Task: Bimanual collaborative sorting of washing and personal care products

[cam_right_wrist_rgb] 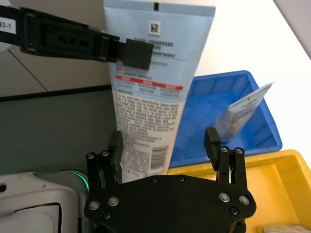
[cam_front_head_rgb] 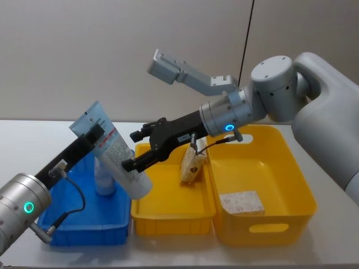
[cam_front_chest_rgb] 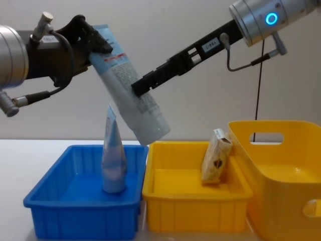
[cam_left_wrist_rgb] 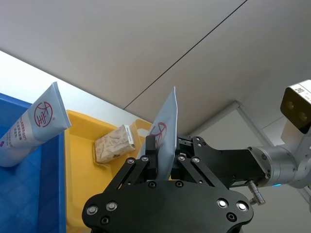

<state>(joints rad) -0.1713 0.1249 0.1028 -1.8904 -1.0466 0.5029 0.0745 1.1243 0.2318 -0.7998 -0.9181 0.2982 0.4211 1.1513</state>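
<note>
Two pale-blue plastic squeeze tubes, two beige-white rectangular packs and three plastic bins are on view. The bins sit in a row along the near edge of the pale worktop (cam_front_head_rgb: 22, 145): one blue bin (cam_front_head_rgb: 90, 230) on the left, a shallow yellow bin (cam_front_head_rgb: 174, 224) in the middle and a deeper yellow bin (cam_front_head_rgb: 263, 232) on the right.

The left gripper (cam_front_head_rgb: 96, 134) is clamped on the first tube (cam_front_head_rgb: 115, 154) near its crimped flat end, holding it tilted in the air, cap end down above the rims where the blue and shallow yellow bins meet. The right gripper (cam_front_head_rgb: 132, 150) reaches in from the right with its fingers spread to either side of that tube's lower body, not closed on it.

The second tube (cam_front_head_rgb: 104, 176) stands cap down in the blue bin, toward its far side. One pack (cam_front_head_rgb: 192, 165) leans on end by the shallow yellow bin's far right corner. The other pack (cam_front_head_rgb: 241, 203) lies flat in the deeper bin's near left corner.
</note>
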